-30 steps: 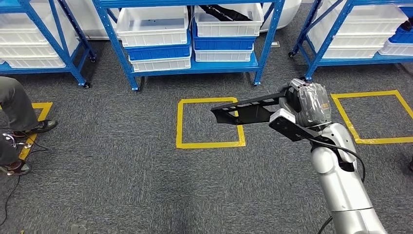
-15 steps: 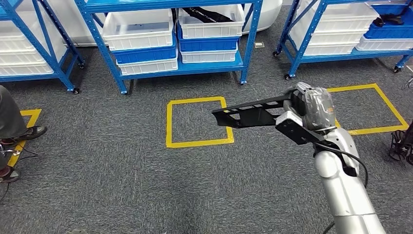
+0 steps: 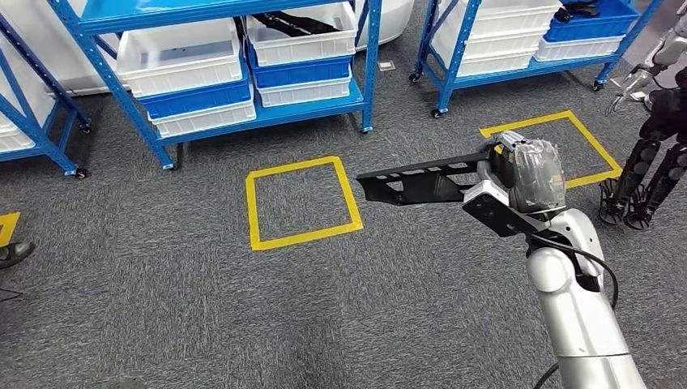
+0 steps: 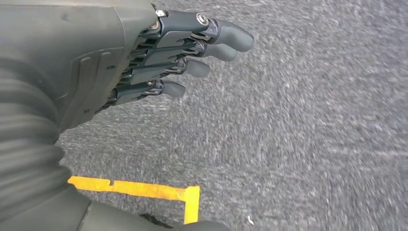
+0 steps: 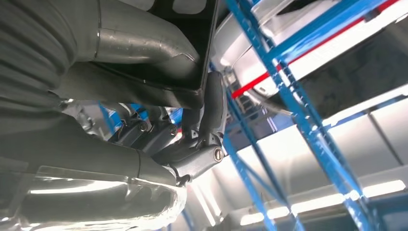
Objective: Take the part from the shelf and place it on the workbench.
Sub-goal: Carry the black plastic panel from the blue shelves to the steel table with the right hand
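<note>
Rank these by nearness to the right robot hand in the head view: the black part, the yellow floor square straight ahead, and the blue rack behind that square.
1. Black part: held in the right robot hand, sticking out to its left.
2. Yellow floor square: on the carpet, left of the part's tip.
3. Blue rack: beyond the square, holding white and blue bins.

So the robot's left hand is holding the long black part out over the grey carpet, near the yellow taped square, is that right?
Not quite: the right hand holds the black part, as the head view shows. The left hand holds nothing. The rest stands: grey carpet, yellow taped square nearby.
</note>
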Available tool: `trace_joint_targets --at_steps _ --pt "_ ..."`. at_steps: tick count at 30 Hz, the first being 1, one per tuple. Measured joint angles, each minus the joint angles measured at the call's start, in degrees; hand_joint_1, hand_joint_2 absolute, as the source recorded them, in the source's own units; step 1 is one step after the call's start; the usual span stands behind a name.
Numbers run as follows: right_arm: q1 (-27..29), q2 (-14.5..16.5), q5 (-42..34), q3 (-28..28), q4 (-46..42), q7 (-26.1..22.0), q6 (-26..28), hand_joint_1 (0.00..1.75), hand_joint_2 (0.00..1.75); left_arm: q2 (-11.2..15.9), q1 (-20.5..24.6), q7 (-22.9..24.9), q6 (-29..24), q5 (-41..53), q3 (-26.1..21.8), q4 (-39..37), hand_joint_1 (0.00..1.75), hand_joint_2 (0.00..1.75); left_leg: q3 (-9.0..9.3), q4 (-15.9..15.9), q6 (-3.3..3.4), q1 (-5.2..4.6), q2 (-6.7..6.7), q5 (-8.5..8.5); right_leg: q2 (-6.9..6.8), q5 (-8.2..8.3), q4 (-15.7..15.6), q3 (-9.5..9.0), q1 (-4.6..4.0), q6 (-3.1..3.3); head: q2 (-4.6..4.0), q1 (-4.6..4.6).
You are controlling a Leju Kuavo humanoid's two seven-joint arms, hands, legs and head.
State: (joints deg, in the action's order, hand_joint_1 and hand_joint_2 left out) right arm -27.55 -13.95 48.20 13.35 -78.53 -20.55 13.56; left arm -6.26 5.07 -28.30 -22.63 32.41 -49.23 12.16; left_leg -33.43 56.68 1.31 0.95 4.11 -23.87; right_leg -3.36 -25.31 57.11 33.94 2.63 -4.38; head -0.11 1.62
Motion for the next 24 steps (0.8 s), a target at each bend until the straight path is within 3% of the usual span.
trace_joint_targets --at_steps 2,3,5,7,9,10,11,12,14,16,18,19,21,23,24 --pt "-0.3 0.0 0.1 0.0 0.1 0.0 0.1 1.71 1.75 0.0 0.0 0.0 -0.1 0.0 0.0 0.0 0.0 1.75 -0.06 0.3 -1.05 -0.03 1.02 -0.17 0.61 0.37 -0.3 0.19 -0.86 1.44 0.0 0.1" --pt "-0.3 0.0 0.1 0.0 0.1 0.0 0.1 1.71 1.75 0.0 0.0 0.0 -0.1 0.0 -0.1 0.0 0.0 1.75 0.02 0.2 -1.51 0.18 1.37 -0.12 1.25 0.57 -0.2 0.45 -0.81 2.26 0.0 0.19" --pt "-0.3 -0.1 0.1 0.0 0.1 0.0 0.1 1.71 1.75 0.0 0.1 -0.1 -0.2 0.0 -0.2 0.0 0.0 1.75 -0.38 1.5 -2.25 0.65 -0.08 -1.53 2.41 1.12 -0.5 0.64 -0.6 3.55 0.0 0.38" --pt "-0.4 0.0 0.2 0.0 0.1 0.0 0.1 1.71 1.75 0.0 0.0 -0.1 -0.2 0.0 -0.2 0.0 0.0 1.75 -2.51 7.3 -2.33 0.86 -2.92 -5.87 3.56 1.65 -0.6 0.81 -0.54 4.48 0.0 0.61" --pt "-0.3 0.1 0.2 0.1 0.2 0.0 0.1 1.71 1.75 0.1 0.0 0.0 -0.2 0.0 -0.3 0.0 0.0 1.75 -5.35 14.9 -2.12 0.82 -4.04 -9.77 4.93 2.02 -0.6 1.12 -1.24 5.1 0.0 0.6" --pt "-0.3 0.1 0.2 0.1 0.3 0.0 0.1 1.71 1.75 0.1 0.0 0.0 -0.2 0.0 -0.3 0.0 0.0 1.75 -5.92 16.7 -1.92 0.78 -4.17 -10.22 5.7 2.16 -0.6 1.26 -1.63 5.28 0.0 0.6" --pt "-0.3 0.1 0.1 0.1 0.4 0.0 0.1 1.71 1.75 0.1 0.0 0.0 -0.2 0.0 -0.3 0.0 0.0 1.75 -5.44 16.3 -1.55 0.73 -4.26 -9.54 6.5 2.32 -0.5 1.35 -1.98 5.43 0.0 0.6" --pt "-0.3 0.1 0.1 0.1 0.4 0.0 0.1 1.71 1.75 0.1 0.0 0.0 -0.1 0.0 -0.3 0.0 0.0 1.75 -3.88 13.6 -1.02 0.62 -4.55 -7.92 7.27 2.44 -0.5 1.39 -2.27 5.49 0.0 0.6" --pt "-0.4 0.2 0.1 0.2 0.5 0.0 0.3 1.71 1.75 0.2 0.0 0.0 -0.1 0.1 -0.3 0.0 0.0 1.75 0.21 6.1 0.67 0.33 -6.98 -4.87 8.66 2.84 -0.6 1.5 -2.44 5.47 0.0 0.42" --pt "-0.4 0.2 0.1 0.2 0.5 0.0 0.4 1.71 1.75 0.4 0.0 0.0 -0.1 0.2 -0.3 0.0 0.0 1.75 2.14 2.2 1.99 -0.1 -8.94 -3.75 9.85 3.37 -0.7 1.87 -1.97 4.99 0.0 0.22" --pt "-0.3 0.1 0.1 0.2 0.6 0.1 0.6 1.71 1.75 0.5 0.0 0.0 -0.2 0.3 -0.3 0.0 0.0 1.75 2.41 1.1 2.65 -0.6 -8.08 -3.16 11.2 4.19 -1.3 2.18 -1.61 4.02 0.0 0.34" --pt "-0.2 0.0 0.0 0.2 0.6 0.1 0.7 1.71 1.75 0.5 0.1 0.0 -0.2 0.3 -0.3 0.0 0.0 1.75 2.83 0.0 2.84 -0.56 -7.2 -2.45 11.11 4.51 -1.6 2.37 -1.7 3.7 0.0 0.42" --pt "-0.3 -0.3 0.0 0.1 0.5 0.1 0.7 1.71 1.75 0.4 0.2 0.0 -0.2 0.3 -0.4 0.0 0.0 1.75 3.71 -2.6 3.09 -0.26 -5.4 -0.84 8.52 3.38 0.4 3.82 -2.18 3.72 0.0 0.14" --pt "-0.6 -0.5 0.0 0.0 0.6 0.1 0.8 1.71 1.75 0.2 0.2 0.0 0.0 0.4 -0.4 0.0 0.0 1.75 3.78 -3.5 2.82 -0.02 -3.7 -0.04 5.22 0.05 7.2 7.0 -1.96 3.91 0.0 -0.26" --pt "-0.5 -0.5 0.0 0.0 0.6 0.1 0.8 1.71 1.75 0.1 0.2 0.0 0.0 0.4 -0.4 0.0 0.0 1.75 3.57 -3.5 2.61 0.06 -2.8 0.1 4.5 -1.39 11.0 8.54 -1.54 3.64 0.0 -0.35"
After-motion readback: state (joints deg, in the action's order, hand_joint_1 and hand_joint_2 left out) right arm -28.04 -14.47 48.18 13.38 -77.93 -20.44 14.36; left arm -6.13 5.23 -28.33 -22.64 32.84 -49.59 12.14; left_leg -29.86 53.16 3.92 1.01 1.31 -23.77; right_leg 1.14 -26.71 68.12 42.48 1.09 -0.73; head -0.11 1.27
